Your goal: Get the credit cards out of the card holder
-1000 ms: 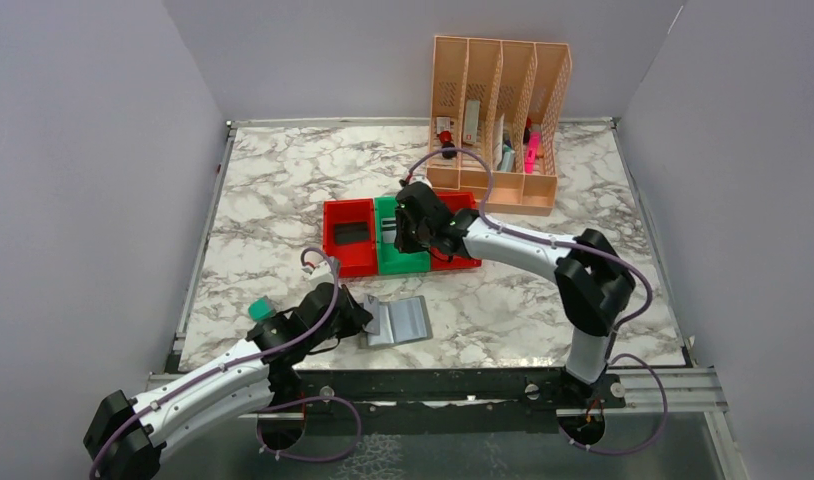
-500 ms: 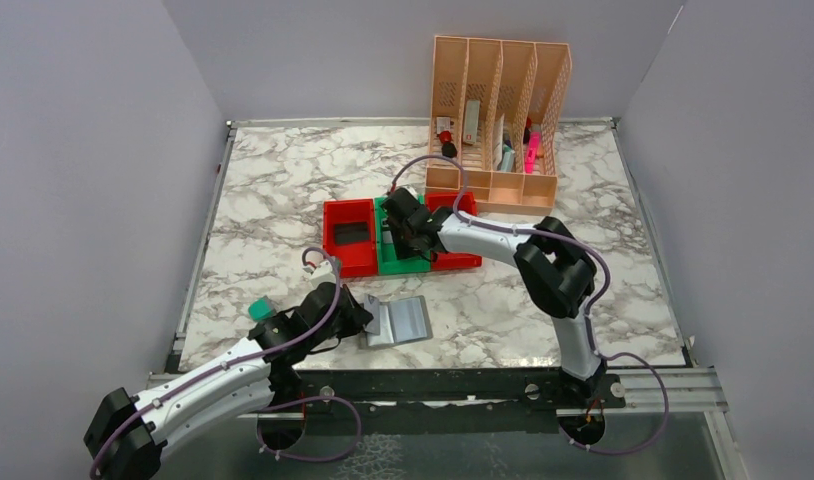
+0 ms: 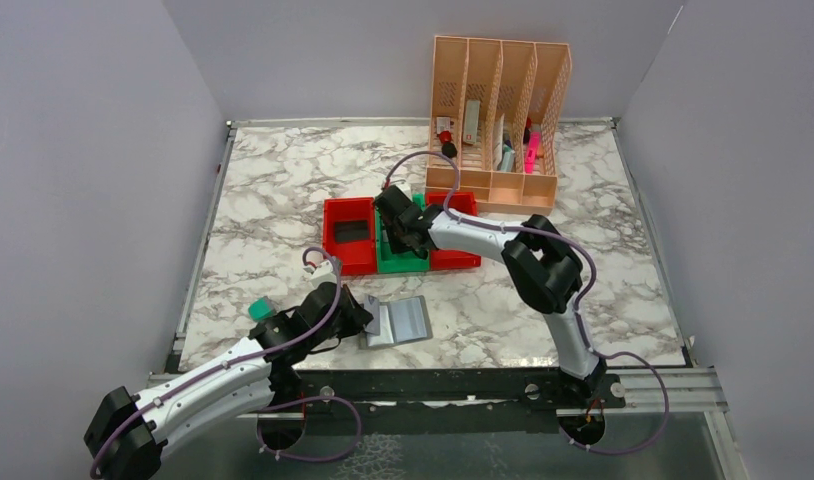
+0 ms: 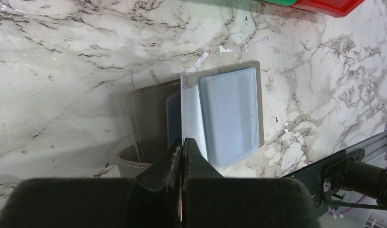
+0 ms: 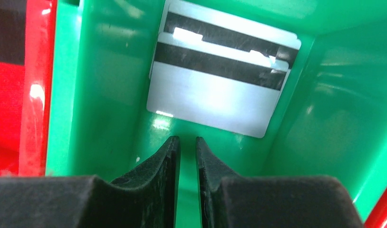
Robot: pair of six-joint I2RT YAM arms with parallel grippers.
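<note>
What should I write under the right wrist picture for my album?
Two silver cards lie in the green bin, just ahead of the empty right gripper.

My white-and-black left arm (image 3: 208,378) lies low along the near-left edge, its black two-finger left gripper (image 4: 183,144) pressed fully together. My matching right arm (image 3: 483,233) folds at the elbow and reaches over the green bin; its black right gripper (image 5: 187,142) points down, fingers a narrow slit apart.

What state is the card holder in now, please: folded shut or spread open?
Spread open: the card holder lies on the table with its two panels apart and blue-grey pockets facing up.
</note>
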